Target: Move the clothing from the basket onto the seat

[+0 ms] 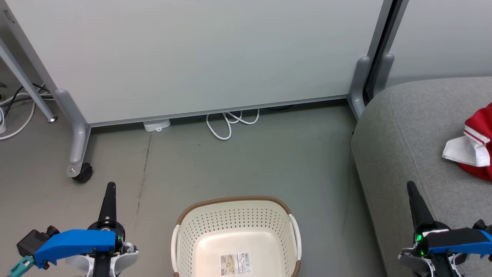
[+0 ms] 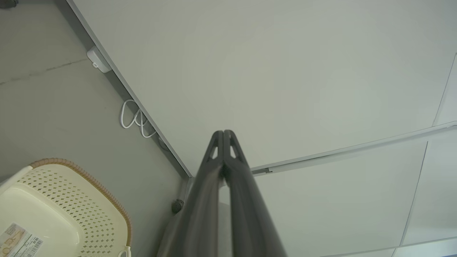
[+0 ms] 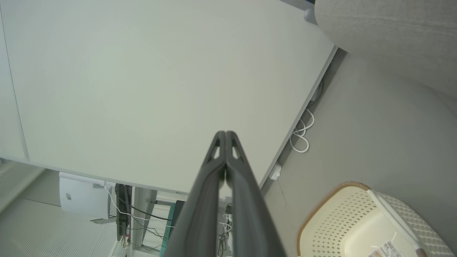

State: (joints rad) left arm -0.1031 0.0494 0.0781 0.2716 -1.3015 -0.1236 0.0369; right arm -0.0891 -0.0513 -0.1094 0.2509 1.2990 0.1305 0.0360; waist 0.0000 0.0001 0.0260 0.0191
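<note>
Inspecting finds left jaws and right jaws pressed together, holding nothing. The basket [image 1: 234,217] between them looks empty; clothing [image 1: 476,130] lies on seat [image 1: 403,127] beyond the right jaws. Risk: basket's near part is cropped, so a leftover garment could go unnoticed.

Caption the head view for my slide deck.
Basket between left claw and right claw, both shut; red clothing on the seat.

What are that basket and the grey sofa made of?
The basket looks like smooth cream moulded plastic, with punched holes and a brown woven-look rim. The sofa seems upholstered in matte grey woven fabric, judging by its speckled texture.
</note>
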